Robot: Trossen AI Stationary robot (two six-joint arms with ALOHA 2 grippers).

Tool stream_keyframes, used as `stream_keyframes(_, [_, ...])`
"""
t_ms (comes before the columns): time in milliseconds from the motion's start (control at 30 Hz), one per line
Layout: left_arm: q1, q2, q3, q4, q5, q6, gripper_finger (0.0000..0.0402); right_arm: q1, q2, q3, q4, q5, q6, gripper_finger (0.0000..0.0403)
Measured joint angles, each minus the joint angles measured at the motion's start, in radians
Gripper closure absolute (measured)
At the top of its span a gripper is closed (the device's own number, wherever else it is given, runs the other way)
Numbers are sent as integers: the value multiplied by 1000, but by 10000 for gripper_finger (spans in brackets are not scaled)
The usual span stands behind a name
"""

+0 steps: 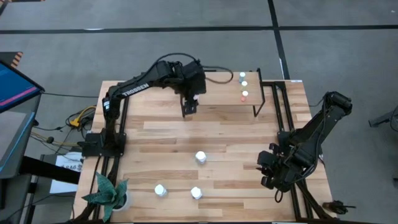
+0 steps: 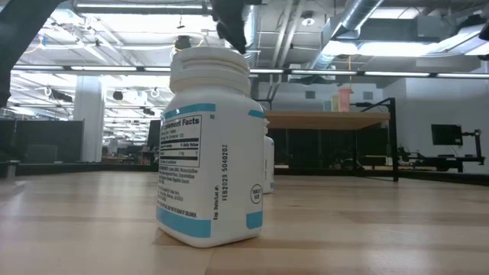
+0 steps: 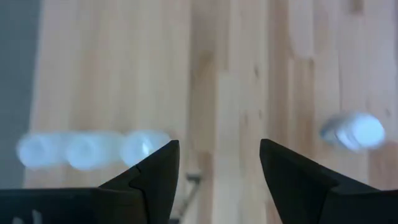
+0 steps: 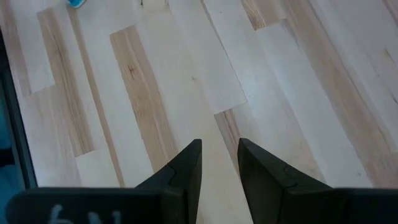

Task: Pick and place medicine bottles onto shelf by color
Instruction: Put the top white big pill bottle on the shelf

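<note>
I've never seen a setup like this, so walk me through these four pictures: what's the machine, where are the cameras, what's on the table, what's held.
Two dark robot arms work at a light-wood table. One camera looks straight down, one sits at table height, one rides each wrist. The left gripper hovers open and empty over the small raised light-wood shelf, where three small coloured bottles stand. Three larger white medicine bottles wait on the table beside a green potted plant. The right gripper rests near the table's right edge, holding nothing.
</note>
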Motion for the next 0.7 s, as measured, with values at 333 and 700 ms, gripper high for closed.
stream_keyframes(333, [-115, -36, -27, -168, 11, -33, 242, 0, 4, 0, 31, 7, 6, 276])
stream_keyframes(700, [-245, -209, -35, -166, 104, -142, 260, -3, 117, 0, 154, 55, 3, 276])
